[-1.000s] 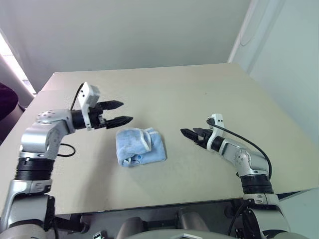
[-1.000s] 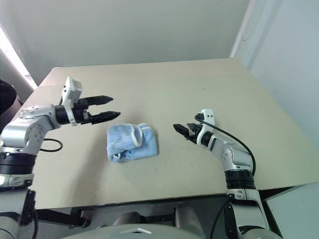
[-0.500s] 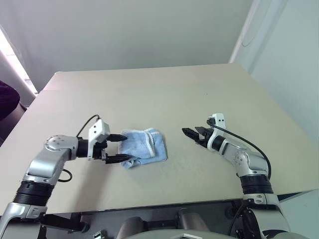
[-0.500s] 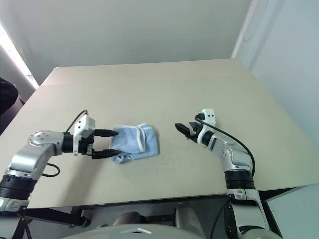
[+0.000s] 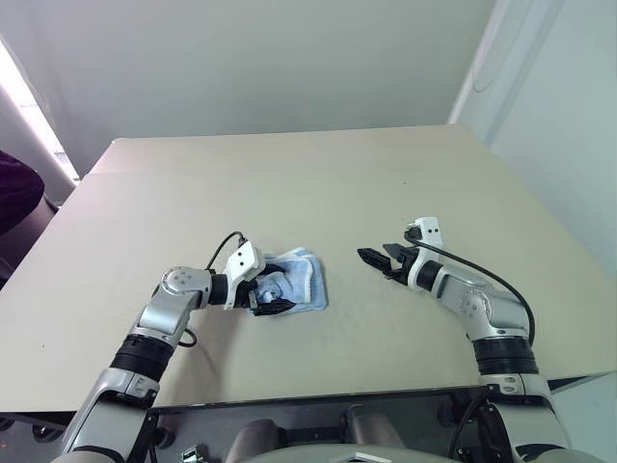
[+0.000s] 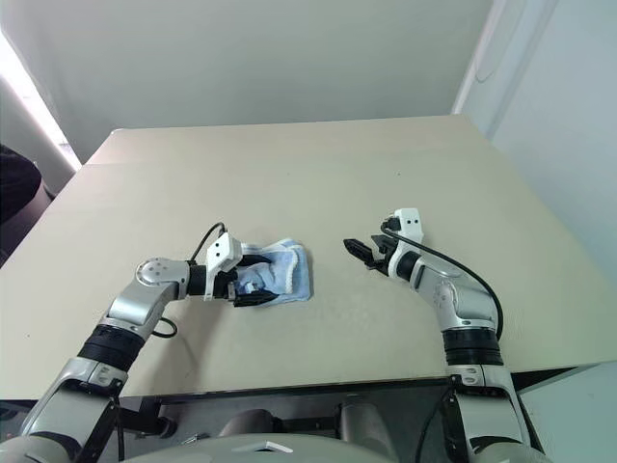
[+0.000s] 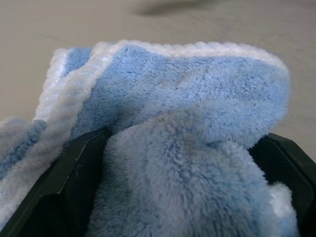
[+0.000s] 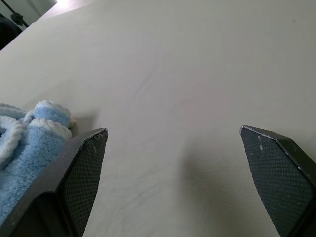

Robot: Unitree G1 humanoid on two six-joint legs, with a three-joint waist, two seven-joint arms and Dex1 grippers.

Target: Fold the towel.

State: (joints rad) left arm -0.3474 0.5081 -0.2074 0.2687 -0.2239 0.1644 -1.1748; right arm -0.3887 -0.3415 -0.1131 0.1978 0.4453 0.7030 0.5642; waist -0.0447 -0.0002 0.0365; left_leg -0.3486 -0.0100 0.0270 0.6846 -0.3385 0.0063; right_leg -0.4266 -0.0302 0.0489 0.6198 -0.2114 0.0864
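The towel (image 5: 301, 283) is a small light-blue terry cloth with white edging, lying bunched in a loose fold near the middle of the table (image 5: 337, 174). My left gripper (image 5: 267, 293) lies low at its left side. Its fingers (image 7: 69, 182) stand open, with a thick fold of the towel (image 7: 187, 98) between them. My right gripper (image 5: 373, 258) is open and holds nothing. It hovers just over the table a short way to the right of the towel and points at it. The right wrist view has the towel's edge (image 8: 29, 133) past one finger (image 8: 84, 173).
A black cable (image 5: 220, 253) loops off my left wrist, just behind the gripper. The table's front edge (image 5: 318, 397) runs close under both arms. A dark object (image 5: 14, 198) sits beyond the table's left side. Bare tabletop lies behind and to the right of the towel.
My left arm came down from above the table and moved right onto the towel's left side, so its open fingers now straddle a fold. The right gripper has stayed put.
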